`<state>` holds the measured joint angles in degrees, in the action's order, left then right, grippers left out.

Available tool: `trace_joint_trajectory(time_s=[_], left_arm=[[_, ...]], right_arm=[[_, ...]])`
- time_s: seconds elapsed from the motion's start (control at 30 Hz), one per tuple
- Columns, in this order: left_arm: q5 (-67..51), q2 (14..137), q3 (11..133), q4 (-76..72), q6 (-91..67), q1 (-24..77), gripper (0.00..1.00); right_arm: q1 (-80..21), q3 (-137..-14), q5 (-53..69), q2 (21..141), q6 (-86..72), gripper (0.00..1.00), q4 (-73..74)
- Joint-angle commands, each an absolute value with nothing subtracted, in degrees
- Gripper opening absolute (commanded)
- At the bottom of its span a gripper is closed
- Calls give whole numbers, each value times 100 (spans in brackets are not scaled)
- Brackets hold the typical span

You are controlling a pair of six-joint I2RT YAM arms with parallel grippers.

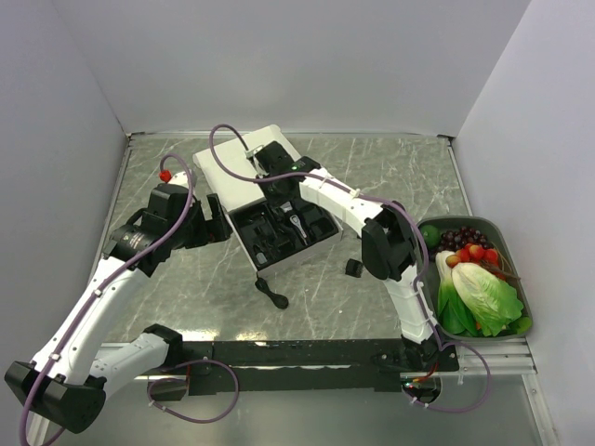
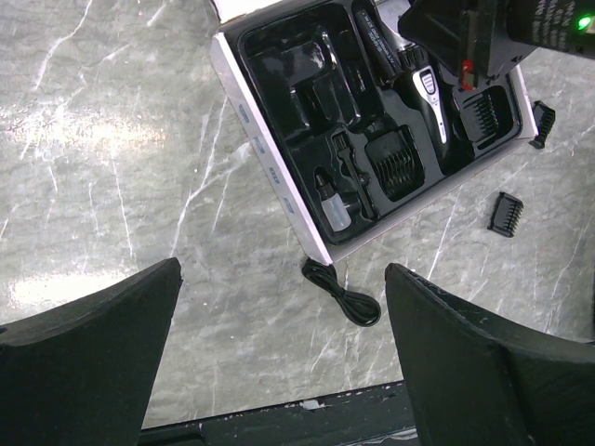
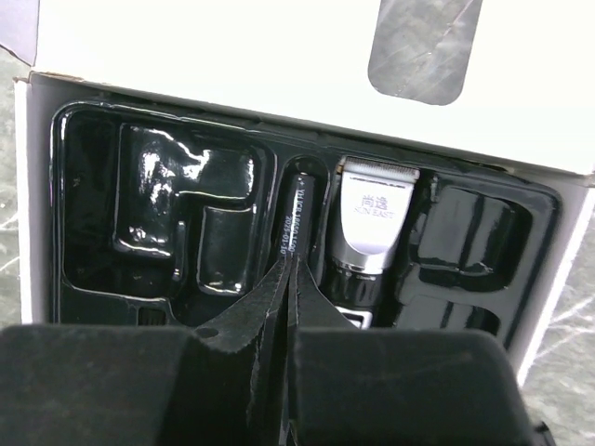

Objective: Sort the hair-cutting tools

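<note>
The black hair clipper (image 2: 425, 91) with a silver blade end (image 3: 372, 216) lies in the black tray of the white box (image 1: 244, 243). A slim black stick (image 3: 301, 212) lies beside it. Comb attachments (image 2: 395, 163) sit in tray slots. Two loose attachments (image 2: 507, 214) lie on the table right of the box; one shows in the top view (image 1: 353, 268). My right gripper (image 3: 290, 264) is shut, its tips just above the near end of the stick, with nothing seen between them. My left gripper (image 2: 284, 307) is open and empty left of the box (image 1: 221, 223).
A coiled black cable (image 2: 346, 294) lies on the marble table in front of the box. The open white lid (image 1: 237, 160) lies behind the tray. A grey tray of vegetables and fruit (image 1: 517, 271) stands at the right. A small bottle (image 2: 333, 201) sits in the tray.
</note>
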<state>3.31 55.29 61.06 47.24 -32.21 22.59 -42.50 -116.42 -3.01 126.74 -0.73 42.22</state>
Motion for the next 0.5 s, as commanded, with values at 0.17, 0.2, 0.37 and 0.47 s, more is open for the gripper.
trace_joint_trajectory(time_s=[0.17, 0.2, 0.37, 0.47], left_arm=[[334, 5432, 6012, 4562, -3217, 2268, 97], [334, 5432, 6003, 4562, -3217, 2268, 97], [325, 5440, 5985, 4526, -3208, 2268, 97], [325, 5432, 5959, 4518, -3208, 2268, 96]], right_arm=[[-4254, -11338, -176, 12876, -211, 2, 4034], [-4254, -11329, -176, 12885, -202, 2, 4017], [-4254, -11329, -167, 12929, -193, 2, 4043], [-4263, -11329, -167, 12955, -202, 2, 4060]])
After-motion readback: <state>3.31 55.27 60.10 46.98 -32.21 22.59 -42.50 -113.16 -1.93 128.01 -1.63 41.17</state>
